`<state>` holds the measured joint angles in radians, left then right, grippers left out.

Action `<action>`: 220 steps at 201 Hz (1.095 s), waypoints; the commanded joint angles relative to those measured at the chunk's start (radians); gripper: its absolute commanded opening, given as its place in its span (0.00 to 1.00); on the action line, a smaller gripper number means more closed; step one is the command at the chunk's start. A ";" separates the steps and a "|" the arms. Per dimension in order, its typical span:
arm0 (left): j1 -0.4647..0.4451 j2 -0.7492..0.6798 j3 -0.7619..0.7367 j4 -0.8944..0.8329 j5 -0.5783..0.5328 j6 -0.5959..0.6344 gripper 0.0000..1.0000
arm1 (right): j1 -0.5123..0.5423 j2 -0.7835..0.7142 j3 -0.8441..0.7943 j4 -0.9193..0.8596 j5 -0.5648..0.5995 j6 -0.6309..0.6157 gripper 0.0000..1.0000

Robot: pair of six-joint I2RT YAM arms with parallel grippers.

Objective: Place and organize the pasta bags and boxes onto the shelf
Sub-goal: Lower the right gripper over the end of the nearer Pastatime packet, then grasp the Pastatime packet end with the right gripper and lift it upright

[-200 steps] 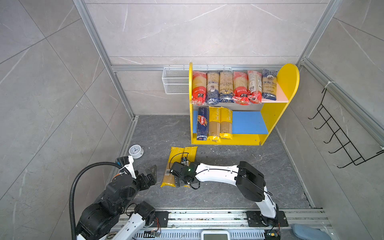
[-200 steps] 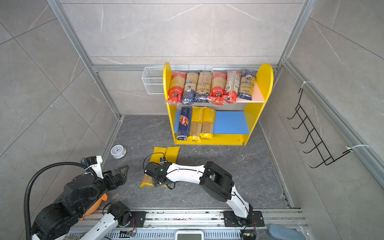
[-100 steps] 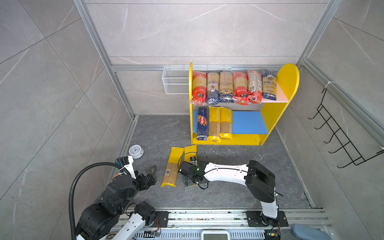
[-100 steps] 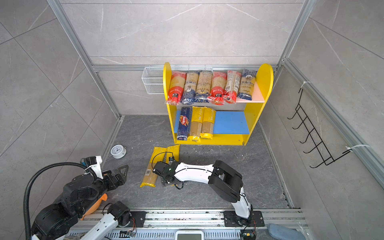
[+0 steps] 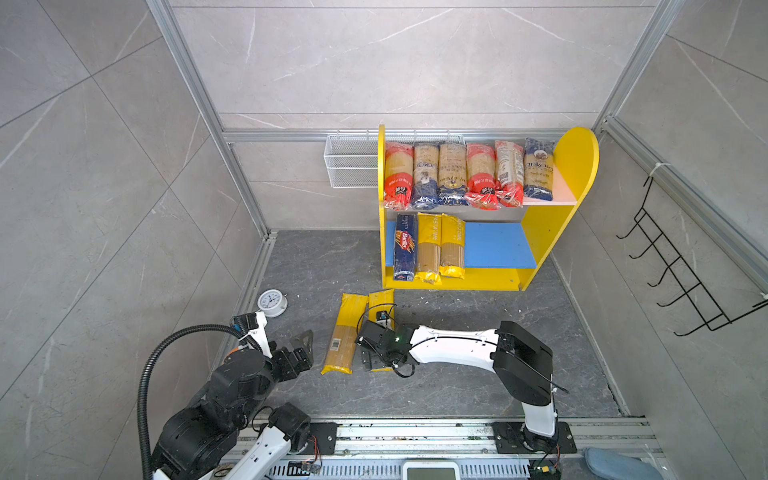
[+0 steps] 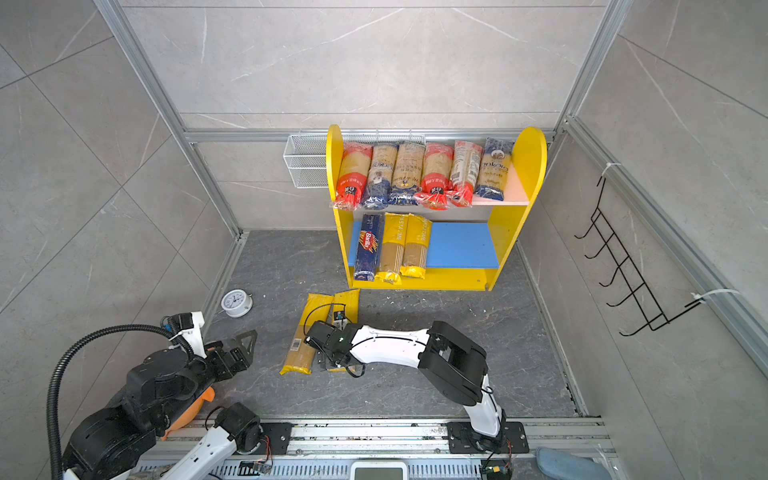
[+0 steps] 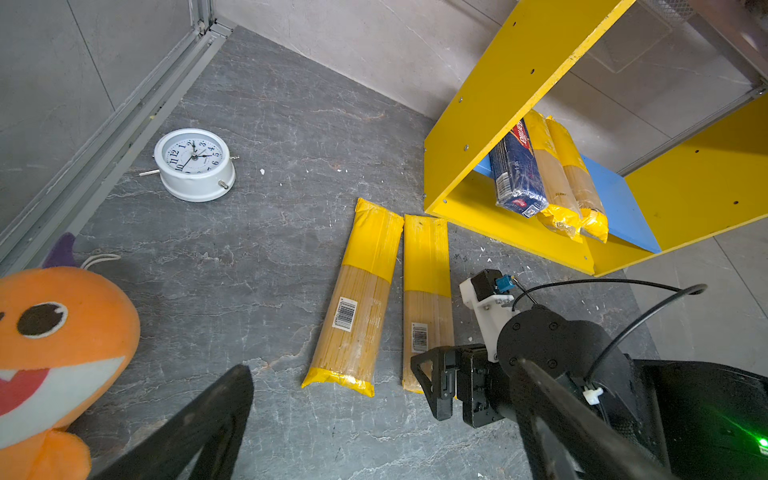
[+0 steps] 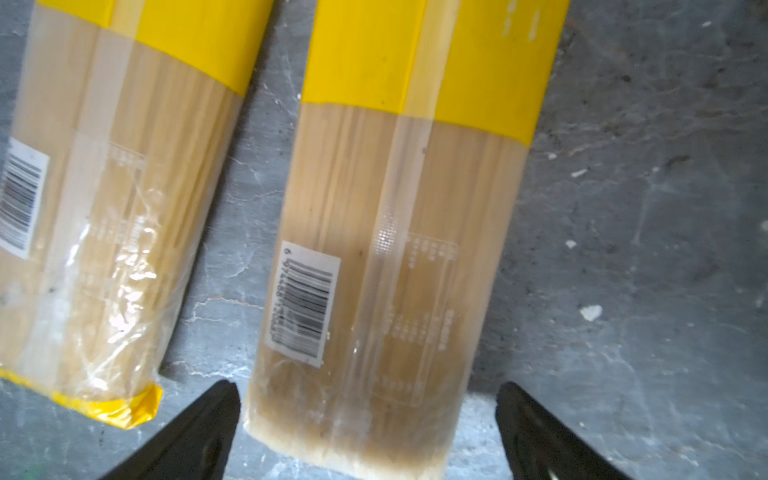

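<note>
Right wrist view: right hand [image 8: 365, 388] apart, straddling end of yellow-ended pack [image 8: 399, 249], mid-table.
Change: it shifted a little sideways over the same pack.
Meaning: grasp probably next, then shelf [image 5: 552, 232].
Left hand [image 5: 302, 347]: apart, idle.

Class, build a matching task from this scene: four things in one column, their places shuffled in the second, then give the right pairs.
Things:
1. Barilla box
2. alarm clock
3. wire basket
4. leftmost red-ended bag

Places:
A. on the pink upper board
B. on the back wall
C. on the blue lower board
D. on the floor

Pairs: 1-C, 2-D, 3-B, 4-A.
</note>
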<state>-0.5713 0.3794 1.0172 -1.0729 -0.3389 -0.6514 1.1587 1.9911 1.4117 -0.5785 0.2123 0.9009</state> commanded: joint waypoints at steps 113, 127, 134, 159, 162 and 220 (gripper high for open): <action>0.004 0.041 0.050 0.022 -0.014 0.021 1.00 | 0.024 0.135 -0.008 -0.036 -0.056 0.023 0.68; 0.004 0.042 0.056 0.019 -0.017 0.022 1.00 | 0.025 0.122 -0.029 -0.029 -0.065 0.019 0.48; 0.004 0.042 0.060 0.019 -0.018 0.023 1.00 | 0.024 0.115 -0.039 -0.022 -0.073 0.013 0.40; 0.004 0.044 0.074 0.011 -0.024 0.024 1.00 | 0.024 0.069 -0.089 0.007 -0.086 0.003 0.14; 0.004 0.044 0.074 0.011 -0.026 0.024 1.00 | 0.025 0.063 -0.094 0.009 -0.088 0.002 0.09; 0.004 0.064 0.067 0.041 -0.001 0.010 1.00 | 0.025 -0.138 -0.210 0.050 -0.085 -0.029 0.00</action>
<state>-0.5713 0.4160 1.0679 -1.0702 -0.3397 -0.6514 1.1713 1.9293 1.2694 -0.4580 0.1749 0.8967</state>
